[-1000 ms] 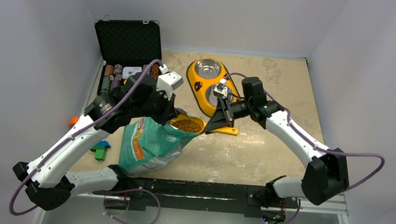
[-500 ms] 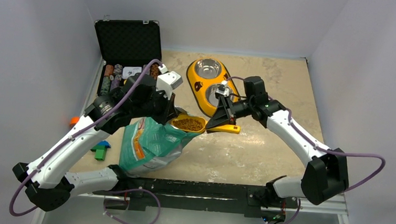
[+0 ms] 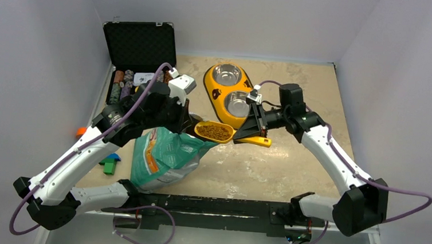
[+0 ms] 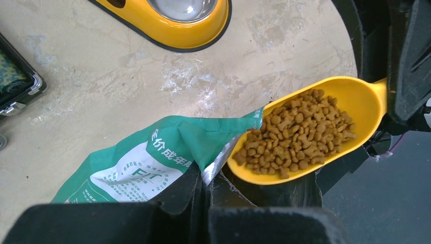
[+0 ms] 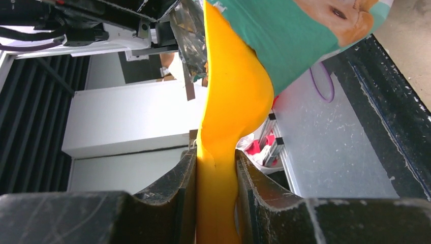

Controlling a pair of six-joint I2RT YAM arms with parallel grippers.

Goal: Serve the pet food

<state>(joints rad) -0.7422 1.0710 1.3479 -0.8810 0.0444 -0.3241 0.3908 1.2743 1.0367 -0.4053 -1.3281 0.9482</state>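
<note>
The teal-green pouch [image 3: 165, 158] stands at the near left of the table. My left gripper [image 3: 186, 121] is shut on the pouch's torn rim [image 4: 216, 165] and holds it up. My right gripper [image 3: 251, 130] is shut on the handle of a yellow scoop [image 3: 215, 132], seen edge-on in the right wrist view [image 5: 228, 112]. The scoop is heaped with brown pet food [image 4: 300, 134] and sits level just outside the pouch mouth, to its right. The yellow double feeder [image 3: 229, 94] with two empty steel bowls lies behind the scoop.
An open black case [image 3: 138, 53] with poker chips stands at the back left. Green and blue blocks [image 3: 109, 163] and an orange piece [image 3: 80, 130] lie at the left table edge. The feeder's near end [image 4: 178, 23] also shows in the left wrist view.
My right gripper has moved the filled scoop a little up and to the right. My left gripper has kept hold of the pouch rim.
</note>
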